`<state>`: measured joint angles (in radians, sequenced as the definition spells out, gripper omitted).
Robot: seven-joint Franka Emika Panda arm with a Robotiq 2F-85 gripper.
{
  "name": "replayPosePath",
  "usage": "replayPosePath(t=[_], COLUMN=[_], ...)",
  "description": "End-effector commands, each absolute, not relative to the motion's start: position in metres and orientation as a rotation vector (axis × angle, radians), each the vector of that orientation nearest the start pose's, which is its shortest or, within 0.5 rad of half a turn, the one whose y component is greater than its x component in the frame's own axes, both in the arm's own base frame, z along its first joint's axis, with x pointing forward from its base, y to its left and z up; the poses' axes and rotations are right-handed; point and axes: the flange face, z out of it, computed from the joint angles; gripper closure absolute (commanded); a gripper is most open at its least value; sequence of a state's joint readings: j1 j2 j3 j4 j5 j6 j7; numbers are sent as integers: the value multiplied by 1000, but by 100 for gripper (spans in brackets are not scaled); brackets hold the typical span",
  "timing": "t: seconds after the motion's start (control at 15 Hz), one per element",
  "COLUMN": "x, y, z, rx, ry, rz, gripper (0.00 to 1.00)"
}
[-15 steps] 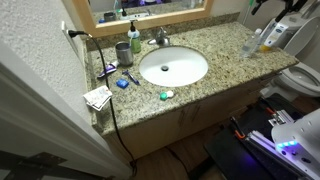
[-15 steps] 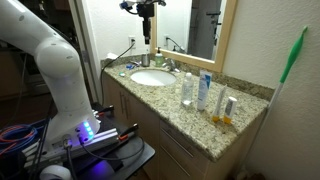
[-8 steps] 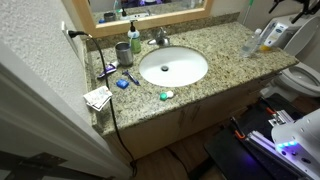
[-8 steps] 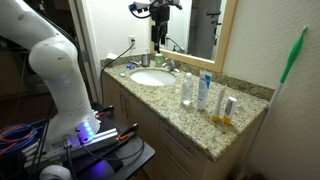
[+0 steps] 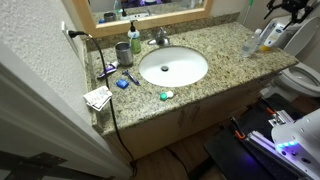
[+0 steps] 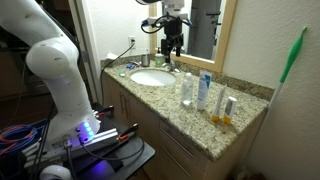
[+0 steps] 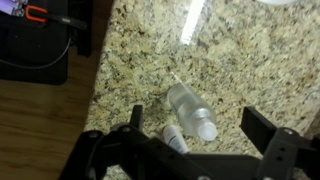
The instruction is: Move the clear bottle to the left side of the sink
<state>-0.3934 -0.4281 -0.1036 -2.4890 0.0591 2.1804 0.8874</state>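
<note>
gripper (image 7: pixel 190 118) wide open, empty | clear bottle (image 7: pixel 188 102) upright, straight below, in line w/ gap btwn jaws, not yet reached | white bottle (image 7: pixel 172 138) just beside it

One sink (image 5: pixel 173 67), one faucet (image 5: pixel 160 38), one clear bottle (image 7: pixel 193 109).

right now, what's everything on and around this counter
counter: one, speckled tan, vanity top
sink: one, white, counter middle
faucet: one, silver, behind sink
cup: one, grey, near faucet
tube: one, white-blue, counter end
clear bottle: one, clear, beside tube
papers: few, white, counter corner
toilet: one, white, beside counter
arm: one, white, before counter
fingers: two, black, open over clear bottle
</note>
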Motion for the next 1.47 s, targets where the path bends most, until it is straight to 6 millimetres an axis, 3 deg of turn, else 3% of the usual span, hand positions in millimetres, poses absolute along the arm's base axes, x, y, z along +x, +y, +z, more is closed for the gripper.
replayPosePath(t=[0.0, 0.07, 0.13, 0.27, 0.4, 0.8, 1.4], x=[381, 384, 376, 378, 379, 405, 426], y=[-241, -248, -231, -236, -233, -237, -236], z=[416, 407, 424, 414, 418, 387, 354], rx=[-2158, -2109, -2174, -2163, -2167, -2071, -2031], ry=[2182, 2227, 2144, 2163, 2152, 2246, 2295], rz=[-201, -190, -185, -165, -179, -209, -206], gripper=[0, 0, 0, 0, 0, 0, 0])
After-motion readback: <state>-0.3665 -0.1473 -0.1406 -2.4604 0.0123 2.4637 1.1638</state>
